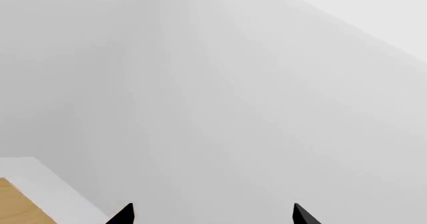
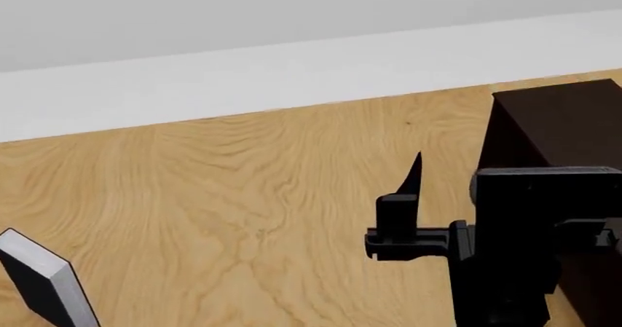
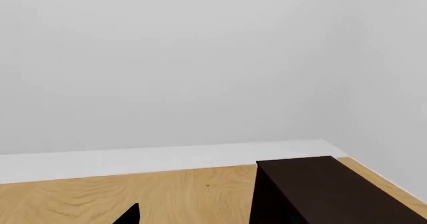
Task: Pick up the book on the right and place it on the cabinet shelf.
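The very dark brown cabinet (image 2: 558,119) stands on the floor at the right of the head view, and its flat top board (image 3: 320,184) shows in the right wrist view. My right gripper (image 3: 213,219) hovers just left of it. One black finger (image 2: 412,178) points up, and the other is lost against the dark wood. A grey slab with a white edge (image 2: 39,276), like a book, sits at the lower left corner. I cannot tell whether it is the book on the right. My left gripper (image 1: 212,216) is open and empty, facing the wall.
Wooden floor (image 2: 233,196) runs to a white baseboard (image 2: 291,72) under a pale wall. The right arm's black wrist block (image 2: 529,232) covers the cabinet's lower front. A room corner shows to the right of the cabinet in the right wrist view.
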